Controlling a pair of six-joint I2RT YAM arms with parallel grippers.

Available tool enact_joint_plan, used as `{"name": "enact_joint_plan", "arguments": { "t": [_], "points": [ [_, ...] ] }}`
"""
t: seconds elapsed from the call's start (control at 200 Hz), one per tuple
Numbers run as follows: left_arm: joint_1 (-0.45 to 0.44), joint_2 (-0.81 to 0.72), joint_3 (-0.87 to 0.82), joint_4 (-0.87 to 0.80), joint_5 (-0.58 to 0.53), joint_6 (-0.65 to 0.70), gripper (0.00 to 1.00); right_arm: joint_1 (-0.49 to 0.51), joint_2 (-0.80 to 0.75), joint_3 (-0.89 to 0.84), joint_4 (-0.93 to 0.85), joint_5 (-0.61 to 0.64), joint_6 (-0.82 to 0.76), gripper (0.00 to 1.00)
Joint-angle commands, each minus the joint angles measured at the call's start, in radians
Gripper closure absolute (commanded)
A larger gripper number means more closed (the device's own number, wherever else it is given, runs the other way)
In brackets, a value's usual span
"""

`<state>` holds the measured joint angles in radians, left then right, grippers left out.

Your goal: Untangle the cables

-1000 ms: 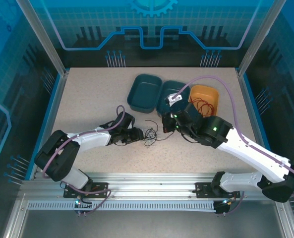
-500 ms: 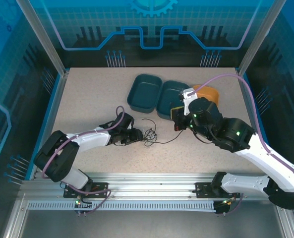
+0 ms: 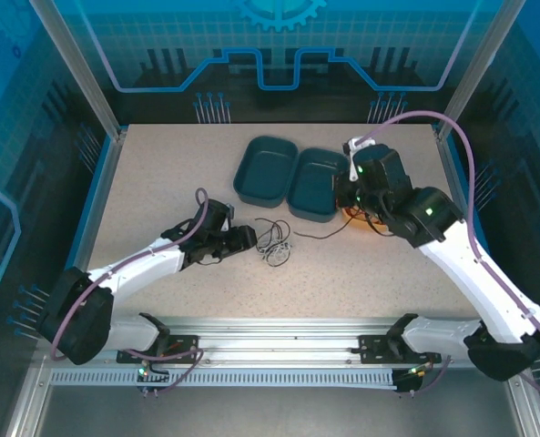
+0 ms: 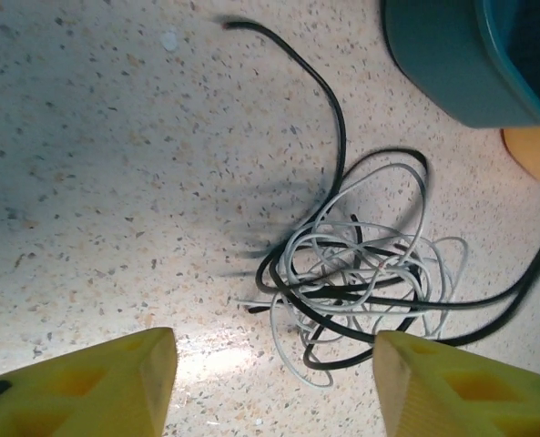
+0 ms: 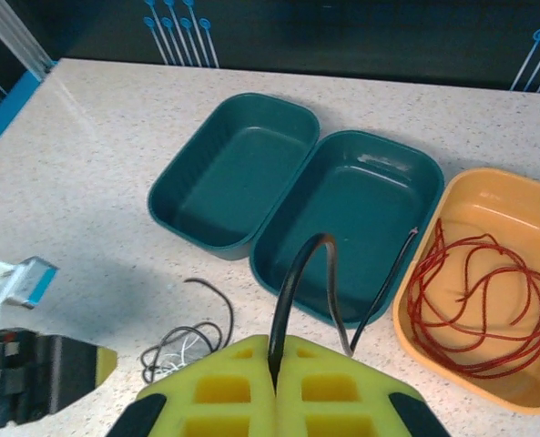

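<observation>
A tangle of black and white cable (image 4: 361, 273) lies on the table just ahead of my left gripper (image 4: 274, 341), which is open with its yellow fingers (image 4: 87, 387) either side of it. From above, the tangle (image 3: 274, 246) sits right of the left gripper (image 3: 248, 238). My right gripper (image 5: 276, 350) is shut on the black cable (image 5: 304, 273), which loops up from its jaws in front of the teal trays. From above, the black cable (image 3: 317, 233) runs from the tangle toward the right gripper (image 3: 347, 198). The red cable (image 5: 479, 291) lies coiled in the orange tray (image 5: 515, 196).
Two teal trays (image 3: 265, 170) (image 3: 313, 182) stand side by side at the back middle, with the orange tray to their right under the right arm. One teal tray (image 4: 452, 55) is close beyond the tangle. A blue rim (image 3: 92, 205) edges the table.
My right gripper has risen and moved back and right toward the trays, drawing the black cable out of the tangle. The left arm has shifted, its gripper staying beside the tangle.
</observation>
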<state>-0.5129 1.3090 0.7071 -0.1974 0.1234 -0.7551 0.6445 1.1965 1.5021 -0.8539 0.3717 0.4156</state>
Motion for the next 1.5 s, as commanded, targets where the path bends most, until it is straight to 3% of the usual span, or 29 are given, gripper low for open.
{"name": "enact_joint_plan", "arguments": {
  "t": [0.0, 0.24, 0.405, 0.72, 0.906, 1.231, 1.491],
  "points": [
    [0.004, -0.023, 0.039, -0.027, -0.007, 0.029, 0.34, -0.062, 0.077, 0.074, 0.011, -0.062, -0.077, 1.0],
    [0.003, -0.037, 0.039, -0.004, -0.007, 0.033, 0.22, -0.109, 0.252, 0.15, 0.088, 0.042, -0.206, 1.0],
    [0.006, -0.066, 0.042, -0.045, -0.046, 0.045, 0.01, -0.124, 0.346, 0.189, 0.176, 0.105, -0.283, 1.0],
    [0.026, -0.13, 0.034, -0.082, -0.097, 0.049, 0.01, -0.137, 0.508, 0.173, 0.386, 0.172, -0.413, 1.0],
    [0.045, -0.14, 0.026, -0.086, -0.097, 0.048, 0.01, -0.139, 0.599, 0.18, 0.412, 0.172, -0.433, 1.0],
    [0.062, -0.118, 0.028, -0.078, -0.088, 0.052, 0.01, -0.144, 0.638, 0.054, 0.423, 0.055, -0.34, 1.0],
    [0.065, -0.087, 0.031, -0.059, -0.066, 0.051, 0.01, -0.203, 0.736, 0.093, 0.35, -0.111, -0.258, 1.0]
  ]
}}
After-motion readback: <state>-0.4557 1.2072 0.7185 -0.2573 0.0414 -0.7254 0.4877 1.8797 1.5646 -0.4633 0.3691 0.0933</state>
